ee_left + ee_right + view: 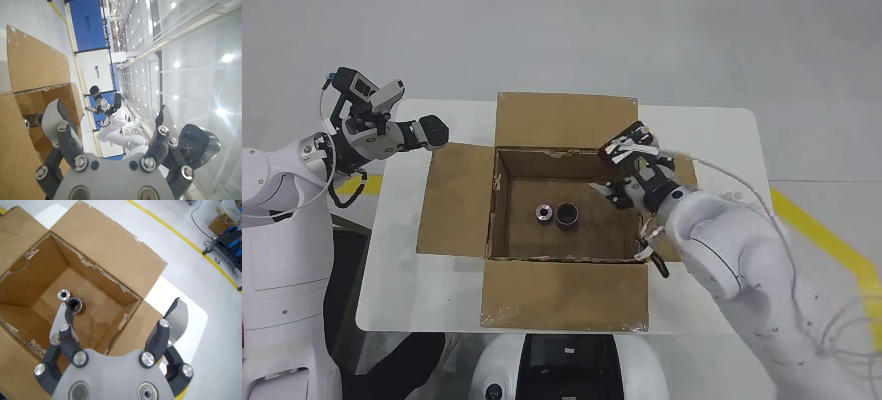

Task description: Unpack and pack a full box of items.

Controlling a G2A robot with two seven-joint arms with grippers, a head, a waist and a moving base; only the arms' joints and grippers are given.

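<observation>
Two cylinders, one silver (542, 212) and one dark (568, 213), stand touching on the floor of the open box (564, 292), left of its middle. The right gripper (614, 170) hangs above the box's right side with its jaws spread and empty, the cylinders well below and not between them. The left gripper (434, 131), also spread and empty, is outside the left flap over the table (722, 130).

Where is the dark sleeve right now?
Top view: the dark sleeve stands mid-floor in the open box, the silver cylinder beside it on the left.
</observation>
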